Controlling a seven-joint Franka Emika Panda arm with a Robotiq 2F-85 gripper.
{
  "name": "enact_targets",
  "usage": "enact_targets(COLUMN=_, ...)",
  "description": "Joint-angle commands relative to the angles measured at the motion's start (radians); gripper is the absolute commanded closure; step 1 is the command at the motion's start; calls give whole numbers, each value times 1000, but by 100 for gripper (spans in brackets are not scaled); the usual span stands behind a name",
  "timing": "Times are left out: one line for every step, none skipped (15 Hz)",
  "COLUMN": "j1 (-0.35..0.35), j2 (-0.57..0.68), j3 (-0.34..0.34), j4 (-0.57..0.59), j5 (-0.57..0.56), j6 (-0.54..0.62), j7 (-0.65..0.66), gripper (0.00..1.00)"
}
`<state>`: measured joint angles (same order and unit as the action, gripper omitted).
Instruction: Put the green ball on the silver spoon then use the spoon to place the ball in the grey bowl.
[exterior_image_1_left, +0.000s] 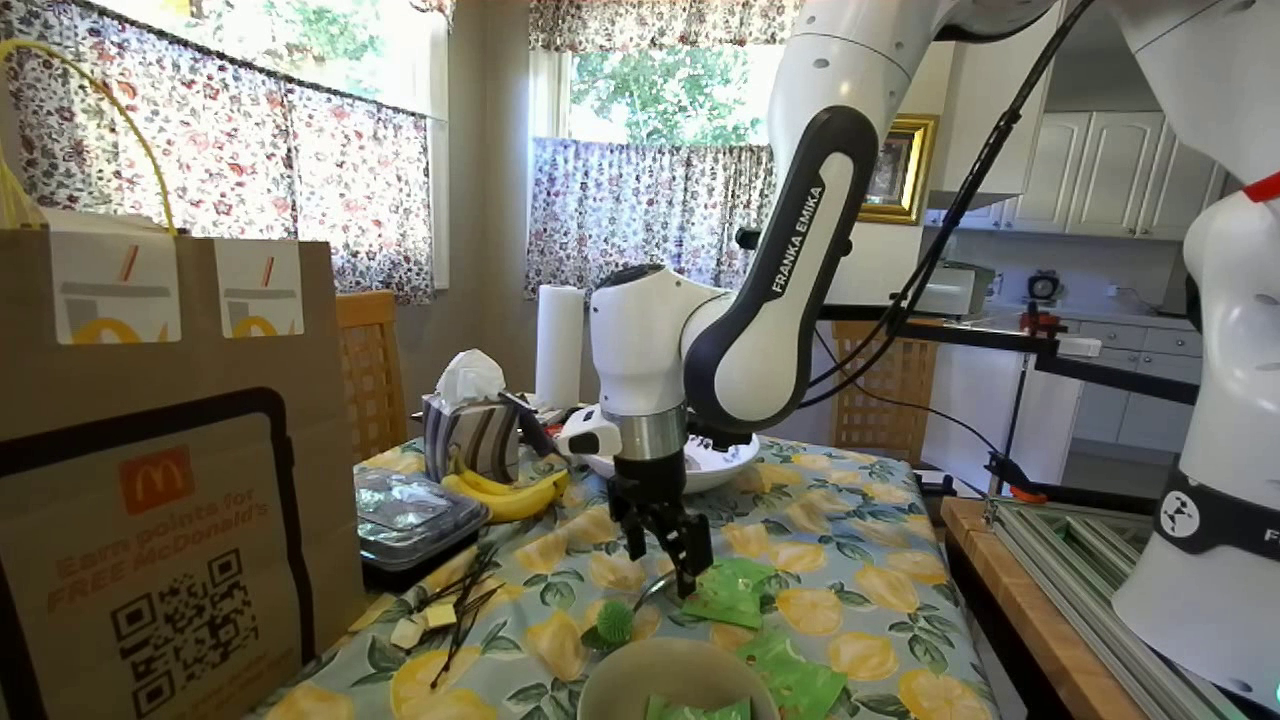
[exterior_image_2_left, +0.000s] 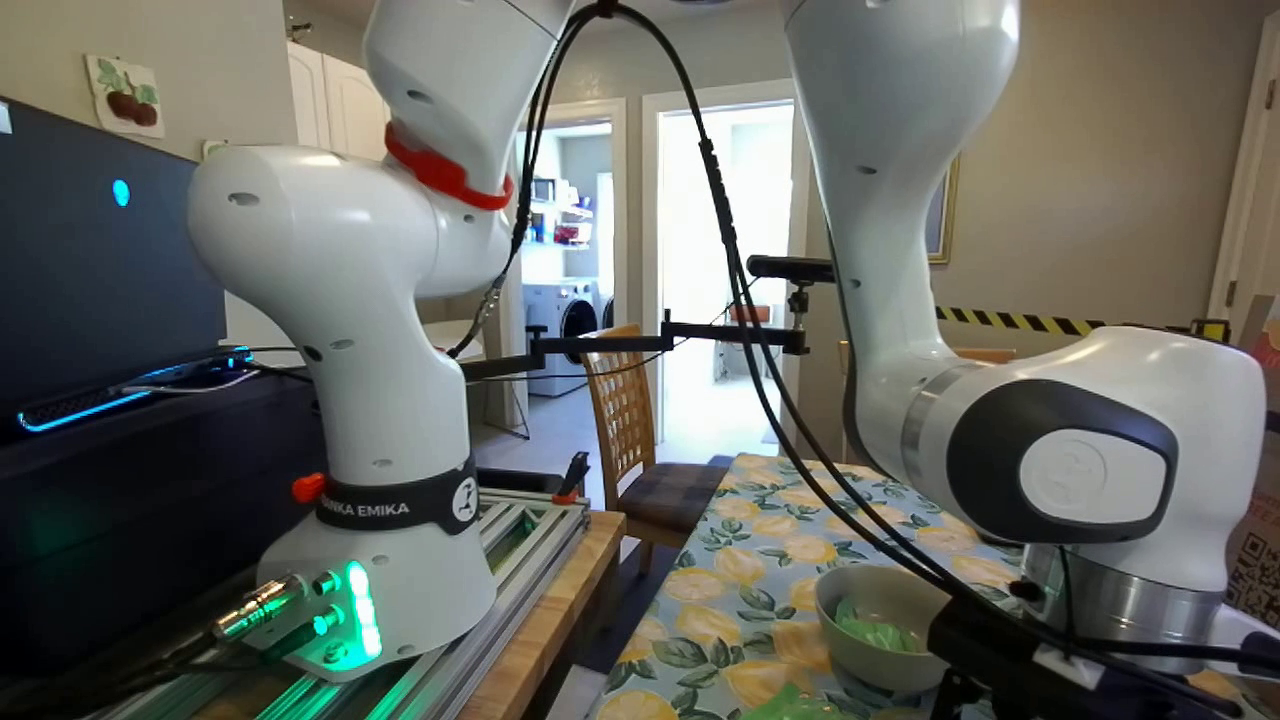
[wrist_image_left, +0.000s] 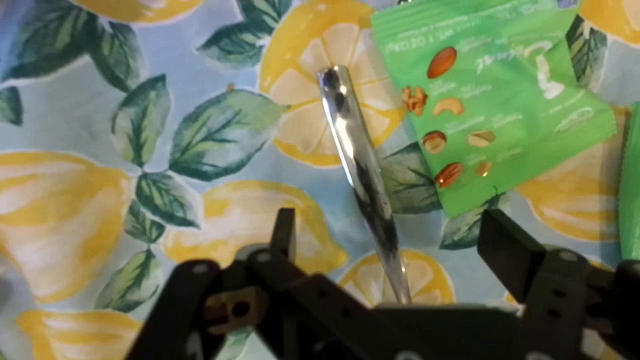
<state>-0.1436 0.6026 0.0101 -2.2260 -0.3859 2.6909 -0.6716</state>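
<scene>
**Claw (wrist_image_left: 389, 220) spread wide over a silver spoon (wrist_image_left: 367, 185), green ball (exterior_image_1_left: 615, 622) at the spoon's head**

In my wrist view the claw's fingers (wrist_image_left: 285, 232) stand far apart along the bottom of the frame, gripping nothing. The spoon's handle runs between them with a gap on either side, its lower end hidden behind the claw. I have bare cloth (wrist_image_left: 100, 175) across the left of that frame; at the upper right a green packet (wrist_image_left: 480, 115) lies just beside the handle. In an exterior view a tall paper bag (exterior_image_1_left: 180, 460) fills the left side, and the edge of the table (exterior_image_1_left: 860, 540) slants down toward the lower right.

In an exterior view the ball, low and near the center, overlaps the spoon's dark head; whether it is seated squarely I cannot tell. Mid-frame, the arm (exterior_image_1_left: 640, 350) crosses in front of a shallow grey-white bowl (exterior_image_1_left: 725, 468), and the bottom edge cuts off a round, tan-rimmed bowl (exterior_image_1_left: 660, 668). In an exterior view black cables (exterior_image_2_left: 720, 190) cross the right half, and the claw's fingers are out of frame past the bottom.

The spoon is slim, glossy metal; the ball bristles with short nubs; the packet is crinkled; the cloth is printed with lemons.
</scene>
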Motion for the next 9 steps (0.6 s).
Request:
enact_targets(j1=9, j2=2, j3=-15, j4=-15, j5=-17, j6=19, j7=-8, gripper=38)
enact_targets(j1=7, j2=3, j3=-14, j4=-16, j5=-13, j6=22, j7=-8, gripper=48)
enact_targets(j1=6, j2=4, j3=-15, j4=-16, j5=-13, j6=24, j7=-7, gripper=55)
enact_targets(j1=7, j2=6, j3=-16, j4=-15, j5=-13, j6=29, j7=-4, gripper=64)
enact_targets(j1=5, j2=6, j3=-15, j4=-16, j5=-13, j6=31, j7=-7, gripper=70)
enact_targets(j1=3, j2=8, j3=-15, j4=-17, j5=-11, j6=33, j7=-8, gripper=77)
enact_targets(j1=2, j2=10, j3=-14, j4=-15, j5=-10, j6=35, j7=-7, gripper=86)
enact_targets(j1=3, j2=11, j3=-14, j4=-15, j5=-9, j6=37, j7=-6, gripper=92)
enact_targets(j1=3, j2=11, j3=-14, j4=-15, j5=-10, j6=40, j7=-6, gripper=99)
